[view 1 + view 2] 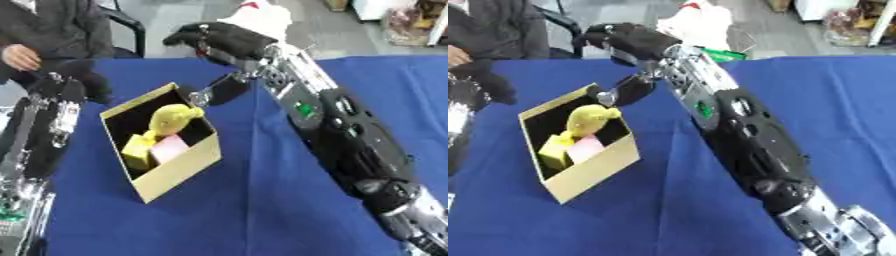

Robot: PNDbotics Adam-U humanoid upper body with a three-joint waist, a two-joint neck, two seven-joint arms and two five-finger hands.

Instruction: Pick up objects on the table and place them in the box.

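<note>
An open cardboard box (179, 167) stands on the blue table (262, 205), left of centre. Inside it lie a rounded yellow thing (175, 117), a yellow block (137, 151) and a pink block (170, 148). My right arm reaches in from the lower right, and my right hand (223, 41) hovers above and behind the box's far corner. Its fingers are relaxed and hold nothing, and the thumb (219, 91) hangs down close to the box's rim. My left hand (77, 82) hangs dark just left of the box, apart from it.
Bare blue cloth spreads to the front and right of the box. A white bag (260, 15) sits beyond the table's far edge. My left arm (35, 145) runs along the table's left side.
</note>
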